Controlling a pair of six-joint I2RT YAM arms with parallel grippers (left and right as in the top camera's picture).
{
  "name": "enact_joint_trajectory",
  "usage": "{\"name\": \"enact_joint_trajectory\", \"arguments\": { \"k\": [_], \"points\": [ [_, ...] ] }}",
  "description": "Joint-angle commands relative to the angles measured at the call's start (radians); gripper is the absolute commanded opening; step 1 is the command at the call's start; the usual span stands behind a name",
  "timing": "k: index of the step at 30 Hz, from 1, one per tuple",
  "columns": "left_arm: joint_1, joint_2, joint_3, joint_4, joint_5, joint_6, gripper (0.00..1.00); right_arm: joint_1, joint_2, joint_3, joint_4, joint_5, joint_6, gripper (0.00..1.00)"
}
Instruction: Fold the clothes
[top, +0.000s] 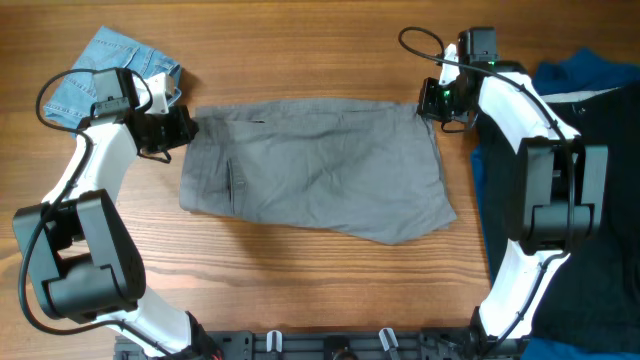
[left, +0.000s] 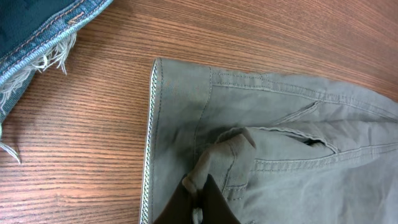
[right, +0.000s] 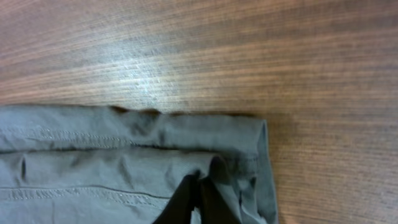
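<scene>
Grey shorts (top: 315, 170) lie spread flat across the middle of the wooden table. My left gripper (top: 180, 128) is at their far left corner, shut on a pinched fold of the grey cloth (left: 214, 162) near the waistband seam. My right gripper (top: 432, 105) is at their far right corner, shut on a pinch of the grey cloth (right: 205, 171) close to the hem. Both fingertip pairs are partly buried in fabric.
A folded piece of blue denim (top: 105, 65) with a frayed hem (left: 37, 43) lies at the far left, behind my left gripper. A pile of dark blue and black clothes (top: 590, 120) covers the table's right edge. Bare wood (right: 186, 50) lies beyond the shorts.
</scene>
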Motion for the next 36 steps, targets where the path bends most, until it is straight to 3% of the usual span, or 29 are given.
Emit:
{"name": "enact_joint_trajectory", "arguments": {
  "k": [1, 6, 9, 18, 19, 20, 21, 23, 24, 25, 27, 28, 30, 31, 32, 36],
  "points": [
    [-0.004, -0.015, 0.014, 0.003, 0.019, 0.002, 0.04, 0.0, 0.006, -0.015, -0.031, -0.014, 0.002, 0.04],
    [-0.004, -0.017, 0.014, 0.002, 0.021, 0.002, 0.04, -0.018, -0.209, -0.012, -0.105, 0.024, 0.031, 0.04],
    [-0.004, -0.046, 0.014, 0.015, 0.049, 0.002, 0.04, -0.018, -0.319, -0.012, -0.151, 0.101, 0.133, 0.04],
    [-0.014, -0.021, 0.014, 0.085, -0.003, 0.001, 0.04, -0.018, -0.323, -0.013, -0.196, 0.264, 0.218, 0.04],
    [-0.016, 0.0, 0.014, 0.102, -0.003, -0.007, 0.12, -0.018, -0.322, -0.013, -0.189, 0.267, 0.216, 0.04],
    [-0.02, 0.011, 0.014, 0.114, -0.003, -0.019, 0.41, -0.018, -0.322, -0.013, -0.188, 0.267, 0.208, 0.34],
    [-0.024, 0.019, 0.014, 0.119, -0.003, -0.025, 0.63, -0.018, -0.322, -0.013, -0.189, 0.268, 0.206, 0.69],
    [-0.02, 0.016, 0.014, 0.117, -0.011, -0.025, 0.8, -0.018, -0.322, -0.013, -0.202, 0.282, 0.206, 0.75],
    [-0.008, 0.005, 0.014, 0.105, -0.01, -0.025, 0.82, -0.018, -0.322, -0.013, -0.222, 0.286, 0.205, 0.74],
    [-0.001, -0.009, 0.014, 0.088, -0.01, -0.025, 0.8, -0.018, -0.322, -0.013, -0.24, 0.285, 0.201, 0.7],
    [0.004, -0.062, 0.014, 0.021, 0.039, -0.024, 0.7, -0.018, -0.322, -0.013, -0.29, 0.13, 0.058, 0.49],
    [-0.002, -0.079, 0.014, -0.009, 0.071, -0.024, 0.55, -0.016, -0.322, -0.013, -0.317, 0.028, -0.021, 0.43],
    [-0.044, -0.075, 0.013, -0.099, 0.07, 0.011, 0.13, 0.016, -0.322, -0.048, -0.373, -0.072, -0.062, 0.22],
    [-0.065, -0.064, 0.006, -0.117, 0.06, 0.033, 0.04, 0.035, -0.322, -0.084, -0.373, -0.071, -0.05, 0.15],
    [-0.095, -0.043, -0.013, -0.119, 0.028, 0.032, 0.04, 0.064, -0.322, -0.163, -0.356, -0.06, -0.024, 0.1],
    [-0.136, 0.049, -0.082, -0.073, -0.109, 0.03, 0.04, 0.076, -0.321, -0.456, -0.257, 0.03, 0.122, 0.08]
  ]
}}
